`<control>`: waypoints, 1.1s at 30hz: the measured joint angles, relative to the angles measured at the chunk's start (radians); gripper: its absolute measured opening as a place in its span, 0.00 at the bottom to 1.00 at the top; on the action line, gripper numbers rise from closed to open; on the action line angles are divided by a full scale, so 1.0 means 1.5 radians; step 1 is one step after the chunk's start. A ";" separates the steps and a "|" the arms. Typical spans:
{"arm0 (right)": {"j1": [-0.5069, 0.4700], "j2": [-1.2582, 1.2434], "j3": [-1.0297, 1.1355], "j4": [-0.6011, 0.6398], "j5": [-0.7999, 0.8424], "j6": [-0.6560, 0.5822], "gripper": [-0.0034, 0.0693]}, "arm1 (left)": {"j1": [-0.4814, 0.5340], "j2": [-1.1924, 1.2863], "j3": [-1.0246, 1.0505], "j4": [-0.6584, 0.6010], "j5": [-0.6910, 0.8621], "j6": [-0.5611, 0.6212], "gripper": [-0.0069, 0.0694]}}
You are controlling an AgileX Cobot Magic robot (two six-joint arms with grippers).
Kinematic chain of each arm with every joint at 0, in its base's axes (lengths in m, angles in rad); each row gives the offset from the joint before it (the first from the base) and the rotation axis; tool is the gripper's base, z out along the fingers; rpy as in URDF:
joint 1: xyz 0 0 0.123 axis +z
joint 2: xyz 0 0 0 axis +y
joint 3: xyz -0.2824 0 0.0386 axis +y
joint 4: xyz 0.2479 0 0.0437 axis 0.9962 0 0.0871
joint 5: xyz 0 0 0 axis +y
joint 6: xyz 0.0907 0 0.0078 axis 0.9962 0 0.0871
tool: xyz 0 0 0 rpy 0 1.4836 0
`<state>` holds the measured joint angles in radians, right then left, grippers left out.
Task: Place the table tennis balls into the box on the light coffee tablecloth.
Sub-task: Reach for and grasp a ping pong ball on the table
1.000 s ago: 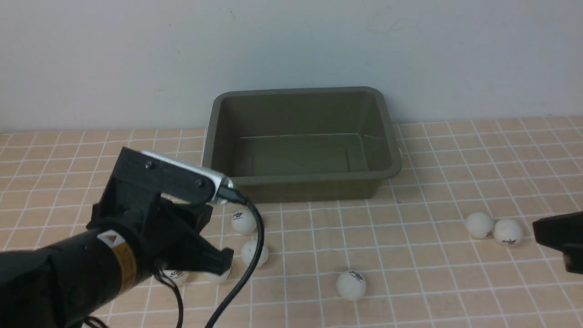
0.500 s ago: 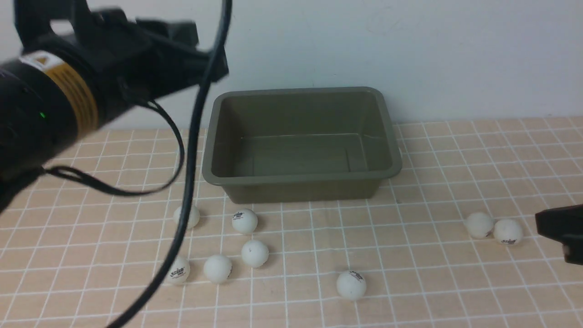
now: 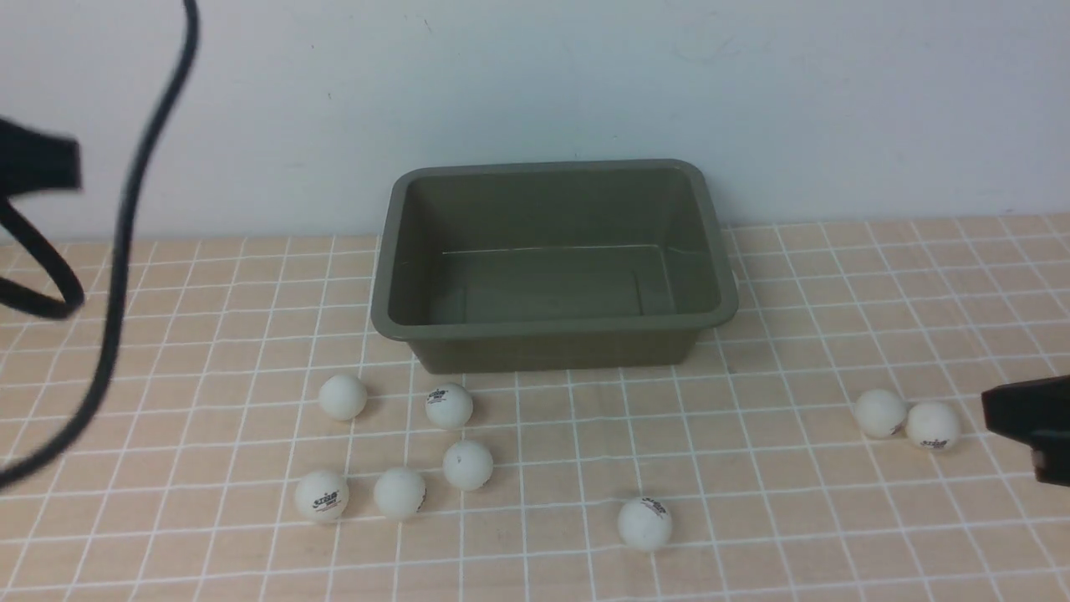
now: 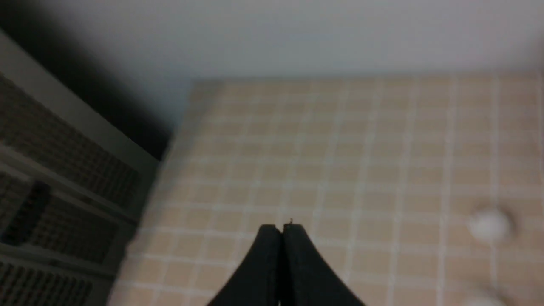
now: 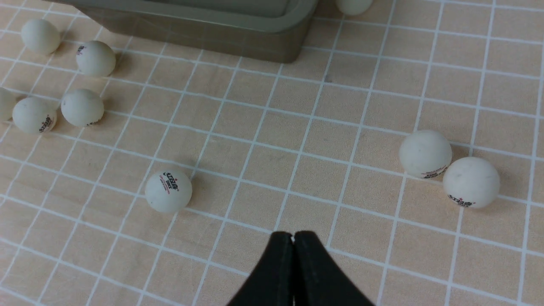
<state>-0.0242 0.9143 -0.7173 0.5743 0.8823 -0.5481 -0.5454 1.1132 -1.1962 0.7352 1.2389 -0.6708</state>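
Front view, upper left: a blurred black part of the left arm (image 3: 38, 163) juts in from the edge. Beside it a black cable (image 3: 125, 251) curves from the top edge down to the left edge. The light coffee tablecloth (image 3: 836, 276) covers the lower half of the frame.

Left of centre, five table tennis balls (image 3: 467, 465) lie loosely grouped on the cloth. Two are nearer the box, one plain ball (image 3: 342, 396) and one logo ball (image 3: 449, 406). Two more sit side by side toward the lower edge, a logo ball (image 3: 321, 495) and its neighbour (image 3: 399, 492).

The box (image 3: 552, 334) stands at centre against the wall, upright, and every ball in view lies outside it. Below it, slightly right of centre, a lone ball (image 3: 644, 524) rests well apart from the others. At lower right a pair of balls (image 3: 880, 413) sits touching or nearly so. Just beyond them, a black tip of the right arm pokes in from the right edge.

The left wrist view is blurred. The left gripper (image 4: 281, 227) has its fingers pressed together with nothing between them, above bare cloth. A dark meshed panel (image 4: 63, 178) lies past the cloth's edge.

In the right wrist view, the right gripper (image 5: 293, 235) is likewise fully closed and empty. It hovers over the cloth between the lone ball and the pair. One further ball (image 5: 352, 4) shows just beside the box's corner.
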 joint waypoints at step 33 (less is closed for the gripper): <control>0.000 0.318 -0.197 -0.188 0.011 0.088 0.03 | 0.294 0.105 0.135 -0.567 -0.198 0.464 0.00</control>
<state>-0.0242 1.3908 -1.0133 0.2928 0.8985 -0.4166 -0.1046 1.2704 -0.9938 -0.1149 0.9427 0.0252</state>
